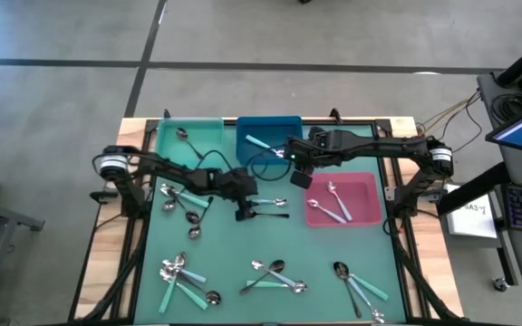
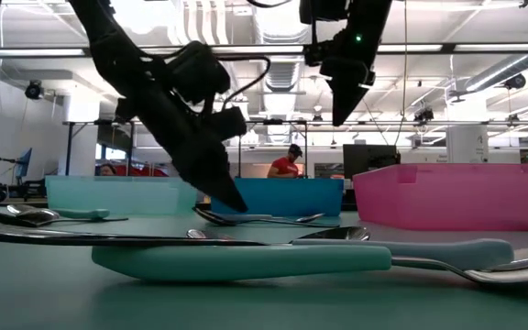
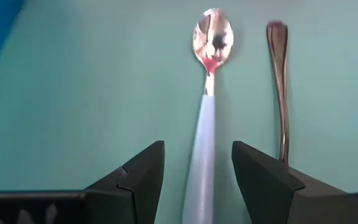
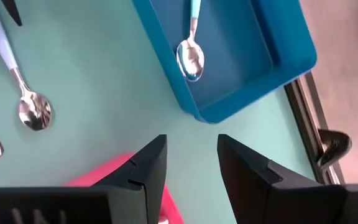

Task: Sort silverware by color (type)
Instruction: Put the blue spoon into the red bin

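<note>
My left gripper (image 3: 197,155) is open and low over the mat, near the middle of the table (image 1: 243,208). Its fingers stand on either side of the handle of a pale blue-handled spoon (image 3: 202,143) without touching it. That spoon lies flat, its shiny bowl (image 3: 212,37) pointing away from the gripper. A dark metal spoon (image 3: 281,93) lies alongside it. My right gripper (image 4: 191,146) (image 1: 299,174) is open and empty, raised above the mat between the blue bin and the pink bin.
The blue bin (image 4: 278,56) holds one turquoise-handled spoon (image 4: 191,53). The pink bin (image 1: 370,213) holds pale blue-handled spoons, and the green bin (image 1: 207,131) holds one spoon. More spoons lie in heaps near the left side (image 1: 184,204) and along the near edge (image 1: 181,276), (image 1: 275,276), (image 1: 361,288).
</note>
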You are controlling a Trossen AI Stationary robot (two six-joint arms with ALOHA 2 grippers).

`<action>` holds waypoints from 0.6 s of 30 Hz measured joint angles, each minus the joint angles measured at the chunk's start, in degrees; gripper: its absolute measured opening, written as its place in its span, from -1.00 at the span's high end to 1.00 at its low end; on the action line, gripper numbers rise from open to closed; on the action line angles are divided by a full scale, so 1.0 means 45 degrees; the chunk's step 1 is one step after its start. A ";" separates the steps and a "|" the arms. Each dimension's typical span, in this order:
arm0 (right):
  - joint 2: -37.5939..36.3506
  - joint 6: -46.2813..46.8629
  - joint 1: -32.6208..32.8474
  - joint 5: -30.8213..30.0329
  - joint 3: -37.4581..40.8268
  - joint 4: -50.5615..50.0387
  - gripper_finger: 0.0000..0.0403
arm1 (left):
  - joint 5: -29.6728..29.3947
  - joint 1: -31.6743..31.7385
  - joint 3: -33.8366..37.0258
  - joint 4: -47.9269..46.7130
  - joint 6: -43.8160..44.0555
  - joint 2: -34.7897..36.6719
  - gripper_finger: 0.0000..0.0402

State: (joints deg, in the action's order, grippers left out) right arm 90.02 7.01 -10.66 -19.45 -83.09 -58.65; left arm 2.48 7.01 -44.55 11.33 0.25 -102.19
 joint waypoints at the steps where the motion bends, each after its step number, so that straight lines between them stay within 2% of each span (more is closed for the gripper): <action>1: 0.0000 0.0009 0.0005 0.0004 0.0004 -0.0039 0.33 | -0.0155 -0.0058 -0.0024 0.0014 0.0000 -0.0083 0.14; 7: 0.0000 0.0019 0.0117 0.0011 0.0047 -0.0273 0.35 | -0.2549 -0.0224 0.0033 -0.0019 0.0059 -0.0466 0.16; 13: 0.0005 0.0019 0.0146 0.0011 0.0077 -0.0398 0.36 | -0.2842 -0.0335 -0.0004 -0.0094 0.0126 -0.1230 0.37; 18: 0.0005 0.0019 0.0146 0.0006 0.0082 -0.0564 0.36 | -0.2482 -0.0330 -0.0020 0.0214 0.0970 -0.1574 0.74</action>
State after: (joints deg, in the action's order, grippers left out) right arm 90.04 7.09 -10.00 -19.42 -82.72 -61.19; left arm -8.69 5.52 -44.64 12.29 4.62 -109.27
